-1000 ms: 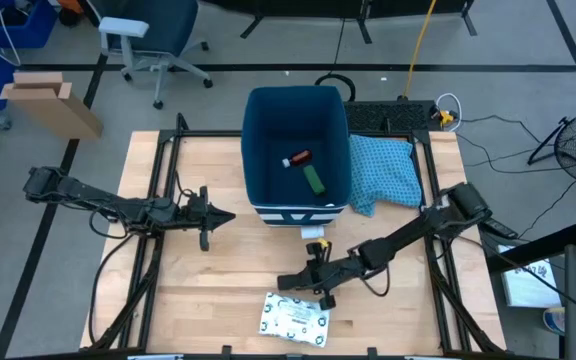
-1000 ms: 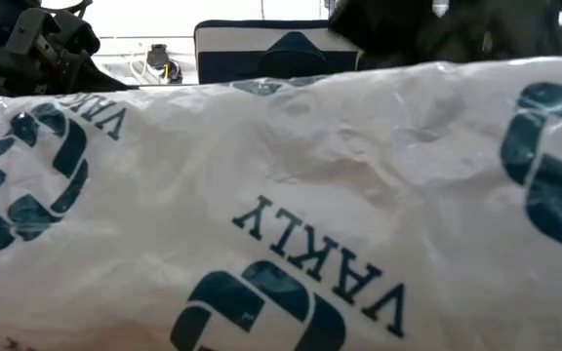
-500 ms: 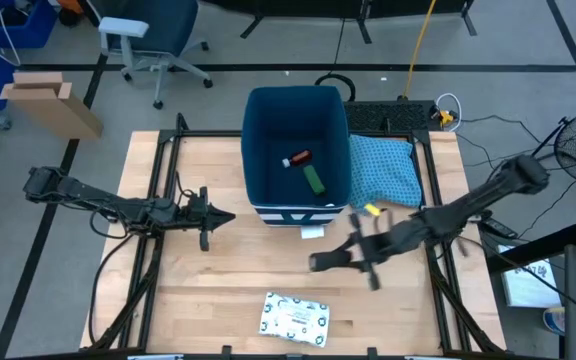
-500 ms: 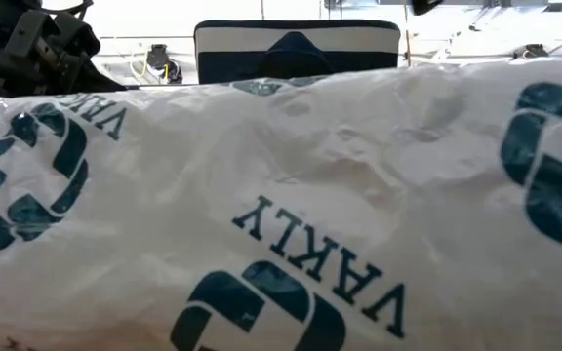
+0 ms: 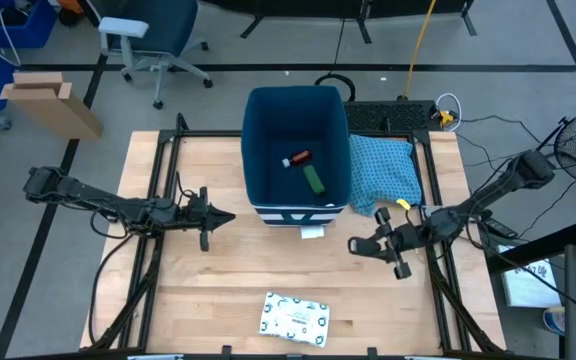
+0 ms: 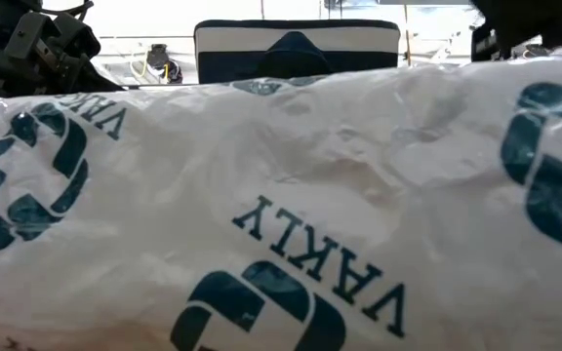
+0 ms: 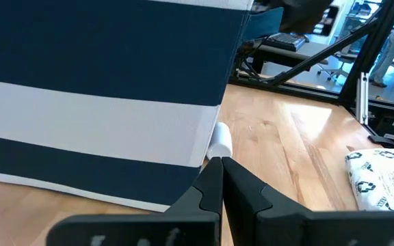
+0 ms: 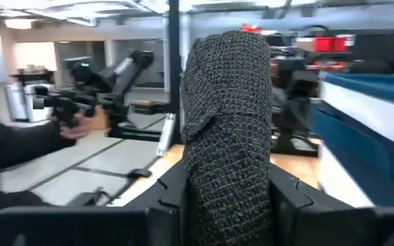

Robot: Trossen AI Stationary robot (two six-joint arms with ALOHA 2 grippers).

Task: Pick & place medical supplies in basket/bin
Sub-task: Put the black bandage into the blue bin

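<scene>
The dark blue bin [image 5: 296,110] stands at the table's far middle, with a small red item [image 5: 297,158] and a dark green box [image 5: 314,180] on its floor. The white packet with green print [image 5: 294,316] lies flat near the front edge and fills the low view [image 6: 281,214]. My right gripper [image 5: 360,245] hangs right of the bin's front, above the table, shut on a dark grey mesh roll [image 8: 228,116]. My left gripper [image 5: 226,215] is shut and empty left of the bin, its fingers [image 7: 221,171] pointing at the striped wall [image 7: 94,116]. My right gripper pinches the mesh roll between its two fingers [image 8: 169,198], one on each side of the roll's lower part [image 8: 228,184]. The fingers lie about level, coming from the table's right side. The roll sticks out past the fingertips, clear of the table.
A light blue patterned cloth [image 5: 383,170] lies right of the bin. A small white item [image 5: 311,232] sits on the table at the bin's front corner [image 7: 219,142]. A person's sleeve and hand [image 8: 26,140] show in the room beyond the table.
My right gripper has drawn back from beside the white packet toward the table's right edge and has risen. It has tipped from slanting down to about level. The packet and the things in the bin have stayed put.
</scene>
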